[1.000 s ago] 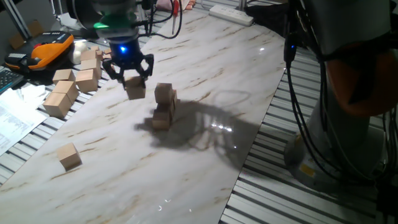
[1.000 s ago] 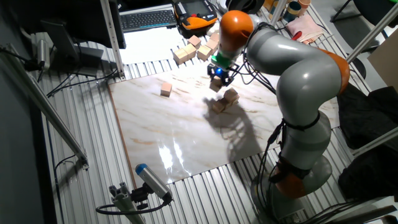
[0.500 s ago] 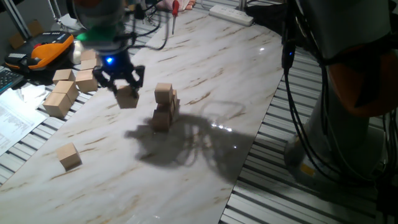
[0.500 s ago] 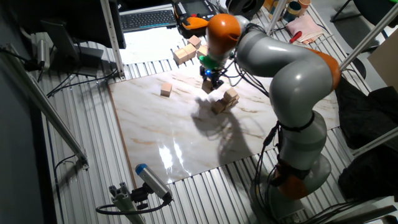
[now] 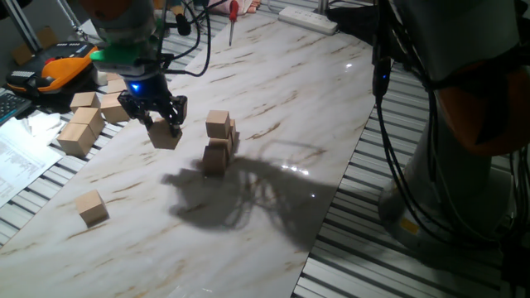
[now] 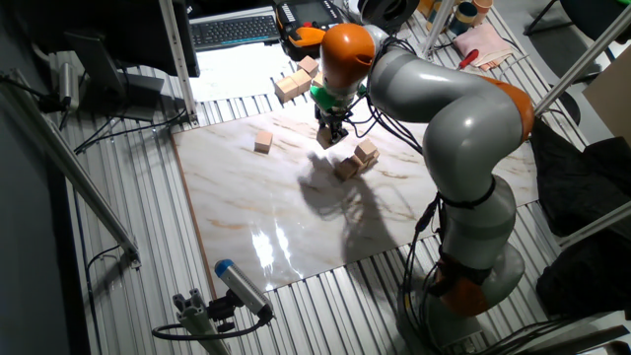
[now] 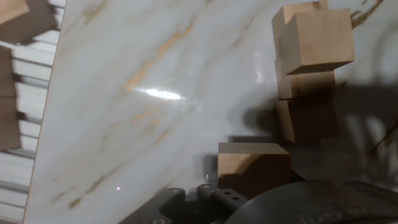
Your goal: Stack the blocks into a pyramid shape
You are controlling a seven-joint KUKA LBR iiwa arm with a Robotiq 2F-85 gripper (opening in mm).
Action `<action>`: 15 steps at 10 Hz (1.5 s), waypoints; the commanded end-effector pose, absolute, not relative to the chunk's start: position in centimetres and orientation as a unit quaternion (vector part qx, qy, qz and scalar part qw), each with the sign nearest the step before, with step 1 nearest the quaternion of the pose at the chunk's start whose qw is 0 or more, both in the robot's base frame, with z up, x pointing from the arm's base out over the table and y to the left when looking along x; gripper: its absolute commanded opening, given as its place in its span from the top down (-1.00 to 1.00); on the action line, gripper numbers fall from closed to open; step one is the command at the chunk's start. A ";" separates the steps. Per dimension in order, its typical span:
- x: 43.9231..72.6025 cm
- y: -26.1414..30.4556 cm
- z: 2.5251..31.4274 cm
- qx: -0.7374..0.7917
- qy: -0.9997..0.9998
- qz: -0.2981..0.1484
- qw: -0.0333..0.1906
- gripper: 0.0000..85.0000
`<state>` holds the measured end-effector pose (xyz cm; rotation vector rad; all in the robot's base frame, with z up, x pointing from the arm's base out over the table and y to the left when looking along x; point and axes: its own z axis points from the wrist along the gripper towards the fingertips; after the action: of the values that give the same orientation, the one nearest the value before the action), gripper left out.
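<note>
We have the tool (image 5: pixel 154 116) clenched on one block (image 5: pixel 166 135), held well above the bench (image 5: pixel 273 91) and beside the part-built pile (image 5: pixel 219 142). The risk we see is a sideways brush: the pile stands narrow and uneven, so nudging its top cube (image 5: pixel 218 123) could topple it. Farther off, a lone block (image 5: pixel 92 207) waits, and bigger blocks (image 5: pixel 81 131) lie at the bench edge.

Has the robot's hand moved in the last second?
Yes. The hand, shut on a light-tan wooden cube, has moved away from the stacked wooden cubes, toward the pile of bigger pale wooden blocks.
</note>
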<state>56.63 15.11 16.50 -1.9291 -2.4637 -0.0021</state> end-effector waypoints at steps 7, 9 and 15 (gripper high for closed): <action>55.5 13.1 16.0 -0.543 -0.839 -0.031 0.020 1.00; 55.0 12.0 15.5 -0.534 -0.845 -0.018 0.019 1.00; 53.6 9.0 15.5 -0.512 -0.859 -0.004 0.020 1.00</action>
<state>53.62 8.95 15.44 -1.5866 -2.6642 -0.0179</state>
